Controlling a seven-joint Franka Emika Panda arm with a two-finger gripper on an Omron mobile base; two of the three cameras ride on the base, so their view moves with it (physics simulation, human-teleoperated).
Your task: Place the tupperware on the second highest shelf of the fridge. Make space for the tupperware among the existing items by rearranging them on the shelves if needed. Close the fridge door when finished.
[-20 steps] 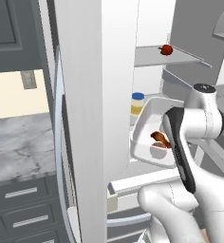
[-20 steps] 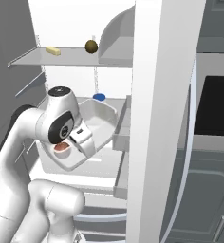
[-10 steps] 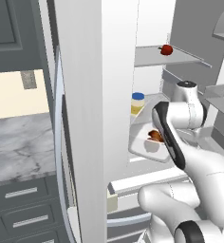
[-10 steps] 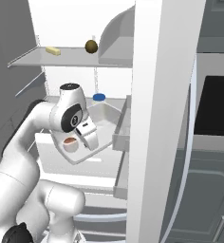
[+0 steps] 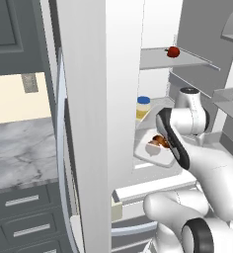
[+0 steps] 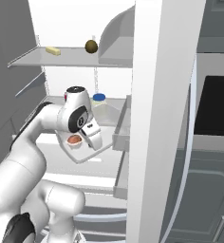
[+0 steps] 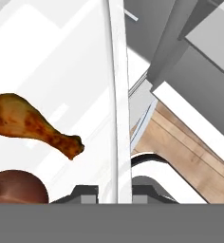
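My gripper (image 7: 115, 192) is shut on the rim of the tupperware (image 7: 117, 118), a white tub with a brown drumstick (image 7: 33, 123) and a red round food (image 7: 14, 187) inside. The tupperware (image 5: 149, 149) (image 6: 80, 153) is held inside the open fridge (image 5: 89, 123), just below and in front of the slab with the yellow blue-lidded jar (image 5: 143, 106) (image 6: 99, 102). My gripper (image 6: 92, 137) grips the tub's near right edge. A higher shelf (image 6: 61, 58) carries a brown round fruit (image 6: 91, 46), and a red fruit (image 5: 173, 51) lies on it too. The fridge's top is cut off, so I cannot tell which slab is the second highest shelf.
A yellow block (image 6: 52, 50) lies on the higher shelf at the left. The open doors stand edge-on close on both sides: left door (image 5: 64, 148), right door (image 6: 161, 118) with a grey bin (image 6: 121, 133). A marble counter (image 5: 19, 153) lies left of the fridge, with dark drawers under it.
The arm has reached deeper into the fridge and the hand has turned. The tub went in with it toward the jar's shelf and now sits flatter. The grip has not changed.
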